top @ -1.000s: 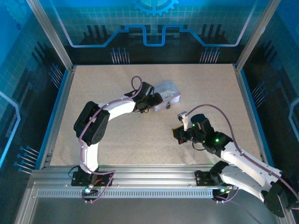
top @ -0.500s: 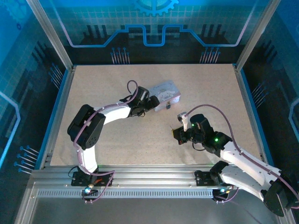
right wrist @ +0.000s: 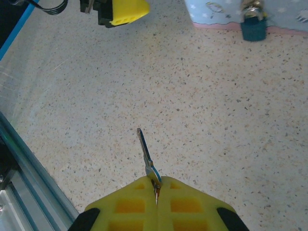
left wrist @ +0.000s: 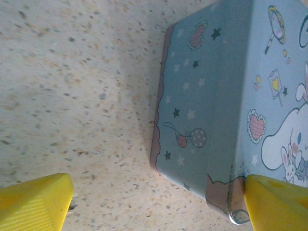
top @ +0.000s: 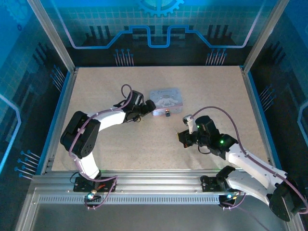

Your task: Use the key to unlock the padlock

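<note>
The padlock [top: 167, 113] sits against the tin box [top: 166, 97]; right jaws pinch the key [right wrist: 146, 156], left jaws gape wide beside the box.

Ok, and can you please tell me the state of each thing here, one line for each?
right gripper: shut on the key.
key: blade sticks out forward, apart from the padlock.
padlock: hangs on the front of the tin box, looks shut.
tin box: lid closed.
left gripper: open, one finger beside the tin box's corner.
</note>
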Controlling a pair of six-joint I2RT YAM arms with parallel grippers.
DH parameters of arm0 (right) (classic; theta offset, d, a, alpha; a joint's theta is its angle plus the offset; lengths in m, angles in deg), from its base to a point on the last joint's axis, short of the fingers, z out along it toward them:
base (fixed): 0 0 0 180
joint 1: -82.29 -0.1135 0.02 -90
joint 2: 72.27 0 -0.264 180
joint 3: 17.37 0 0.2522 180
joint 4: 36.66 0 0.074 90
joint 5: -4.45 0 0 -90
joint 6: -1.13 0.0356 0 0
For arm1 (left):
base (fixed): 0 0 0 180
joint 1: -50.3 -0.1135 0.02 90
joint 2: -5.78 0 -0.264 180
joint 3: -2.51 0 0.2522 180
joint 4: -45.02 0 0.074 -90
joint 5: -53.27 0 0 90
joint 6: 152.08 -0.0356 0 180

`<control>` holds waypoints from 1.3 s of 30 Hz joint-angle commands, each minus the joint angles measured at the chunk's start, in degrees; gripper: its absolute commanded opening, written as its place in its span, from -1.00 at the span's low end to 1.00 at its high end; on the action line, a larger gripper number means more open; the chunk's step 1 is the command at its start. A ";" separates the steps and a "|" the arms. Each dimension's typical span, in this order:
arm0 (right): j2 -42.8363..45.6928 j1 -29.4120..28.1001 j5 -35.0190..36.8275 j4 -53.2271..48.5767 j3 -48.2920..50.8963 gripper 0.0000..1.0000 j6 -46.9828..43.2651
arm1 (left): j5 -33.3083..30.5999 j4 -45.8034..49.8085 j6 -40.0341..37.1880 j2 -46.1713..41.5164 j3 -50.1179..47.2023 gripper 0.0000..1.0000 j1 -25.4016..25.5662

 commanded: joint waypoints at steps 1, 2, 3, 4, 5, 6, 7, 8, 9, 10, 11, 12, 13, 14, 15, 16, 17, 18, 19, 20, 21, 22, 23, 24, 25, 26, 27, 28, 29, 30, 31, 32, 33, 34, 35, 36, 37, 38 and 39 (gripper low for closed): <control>-0.35 1.71 -2.90 -0.11 -2.04 -1.00 -0.08 | -0.94 9.65 -3.07 -0.15 -3.08 0.83 -2.73; -0.44 2.15 -3.38 -0.11 -2.05 -1.00 -0.17 | -0.69 9.93 -3.53 -0.34 -3.08 0.83 -3.29; -0.61 2.69 -3.91 -0.20 -2.05 -1.00 -0.18 | -0.35 10.08 -4.17 -0.61 -3.01 0.83 -3.90; -0.68 3.12 -4.41 -0.20 -2.05 -1.00 -0.17 | -0.11 10.37 -4.83 -0.77 -2.71 0.83 -4.48; -0.78 3.32 -4.85 -0.13 -2.01 -1.00 -0.09 | 0.00 10.66 -5.41 -0.95 -2.45 0.83 -4.96; -0.93 3.61 -5.43 0.06 -1.90 -1.00 -0.17 | 0.08 11.04 -6.10 -0.89 -2.01 0.84 -5.51; -0.97 3.86 -5.84 0.19 -1.88 -1.00 -0.11 | 0.21 11.44 -6.79 -0.89 -1.43 0.84 -6.06; -1.12 3.97 -6.27 0.39 -1.79 -1.00 -0.04 | 0.36 11.72 -7.40 -0.74 -0.97 0.84 -6.46; -1.21 4.14 -6.65 0.50 -1.74 -1.00 0.05 | 0.41 12.20 -7.99 -0.51 -0.36 0.85 -7.09; -1.39 4.29 -7.15 0.66 -1.78 -1.00 0.07 | 0.46 12.60 -8.54 -0.21 0.25 0.86 -7.59; -1.53 4.41 -7.46 0.78 -1.83 -1.00 -0.01 | 0.75 12.65 -8.93 0.01 0.70 0.86 -8.08; -1.71 4.50 -7.89 0.85 -1.78 -1.00 0.02 | 1.15 12.89 -9.38 0.42 1.24 0.86 -8.65; -1.97 4.68 -8.28 0.99 -1.91 -1.00 0.01 | 1.65 12.98 -9.87 0.80 1.83 0.86 -9.18; -2.26 4.95 -8.95 1.26 -1.95 -1.00 -0.02 | 2.16 13.08 -10.35 1.17 2.44 0.86 -9.59; -2.66 5.33 -9.61 1.65 -2.00 -1.00 0.13 | 2.72 13.22 -10.96 1.38 3.11 0.86 -9.98; -3.19 5.85 -10.73 2.22 -2.05 -1.00 0.39 | 2.80 13.33 -11.67 1.36 3.70 0.87 -10.20; -3.74 6.49 -12.03 2.99 -2.14 -1.00 0.71 | 2.85 13.32 -12.44 1.11 4.08 0.87 -10.34; -4.44 7.30 -13.65 3.99 -2.12 -1.00 1.13 | 3.16 12.88 -13.74 0.60 4.29 0.88 -10.36; -5.17 8.04 -15.10 5.24 -2.14 -1.00 1.36 | 3.24 12.45 -14.81 -0.29 4.30 0.89 -10.36; -5.89 8.68 -16.15 6.29 -2.24 -1.00 1.51 | 2.84 12.10 -15.57 -1.20 4.15 0.90 -10.34; -6.88 9.17 -17.31 7.28 -2.46 -1.00 1.56 | 2.19 11.62 -16.49 -2.38 3.68 0.92 -10.36; -8.01 9.62 -18.44 8.19 -2.85 -1.00 1.57 | 1.70 10.94 -17.53 -3.83 3.14 0.93 -10.36; -9.10 10.03 -19.36 9.10 -3.20 -1.00 1.61 | 1.37 10.42 -18.32 -5.14 2.50 0.94 -10.36; -10.30 10.52 -20.55 10.23 -3.57 -1.00 1.67 | 1.22 9.71 -19.23 -6.68 1.66 0.95 -10.36; -11.50 10.95 -21.43 11.45 -3.98 -1.00 1.84 | 1.36 9.01 -19.92 -8.11 0.81 0.96 -10.34; -12.84 11.34 -22.33 12.83 -4.34 -1.00 2.03 | 1.98 7.93 -21.01 -9.74 -0.45 0.95 -10.33; -14.21 11.74 -22.88 13.94 -4.95 -1.00 2.12 | 2.95 6.59 -21.92 -11.62 -1.87 0.96 -10.27; -15.49 12.00 -23.18 14.71 -5.57 -1.00 2.11 | 3.72 5.67 -22.52 -13.12 -3.24 0.96 -10.27; -16.95 12.20 -23.52 15.35 -6.42 -1.00 2.08 | 4.83 4.06 -23.12 -15.01 -5.10 0.95 -10.19; -18.59 12.40 -23.80 15.90 -7.46 -1.00 1.87 | 6.22 2.46 -23.51 -16.83 -7.09 0.95 -10.09; -19.97 12.54 -23.93 16.50 -8.40 -1.00 1.86 | 7.15 1.38 -23.71 -18.33 -8.72 0.95 -9.95; -21.70 12.62 -24.26 17.37 -9.44 -1.00 1.83 | 8.41 -0.31 -24.16 -20.12 -10.73 0.94 -9.63; -23.31 12.72 -24.50 18.20 -10.77 -1.00 1.75 | 9.31 -1.62 -24.69 -21.78 -12.63 0.94 -9.05; -24.98 12.84 -24.84 18.80 -11.95 -1.00 1.77 | 9.54 -2.53 -24.92 -23.01 -14.18 0.94 -8.35; -27.07 12.94 -25.12 19.19 -13.49 -1.00 1.65 | 9.98 -3.61 -25.28 -24.21 -15.70 0.93 -7.36; -29.18 13.10 -25.03 19.28 -15.18 -1.00 1.49 | 10.78 -4.80 -25.61 -25.09 -16.95 0.92 -6.30; -30.93 13.06 -24.91 19.13 -16.76 -1.00 1.34 | 11.14 -5.35 -25.81 -25.51 -17.67 0.92 -5.40; -33.09 13.11 -24.70 19.00 -18.14 -1.00 1.22 | 11.35 -5.66 -25.87 -25.64 -18.10 0.92 -4.57; -35.03 13.20 -24.19 18.89 -20.54 -1.00 1.15 | 11.79 -6.05 -25.81 -25.43 -18.20 0.91 -4.20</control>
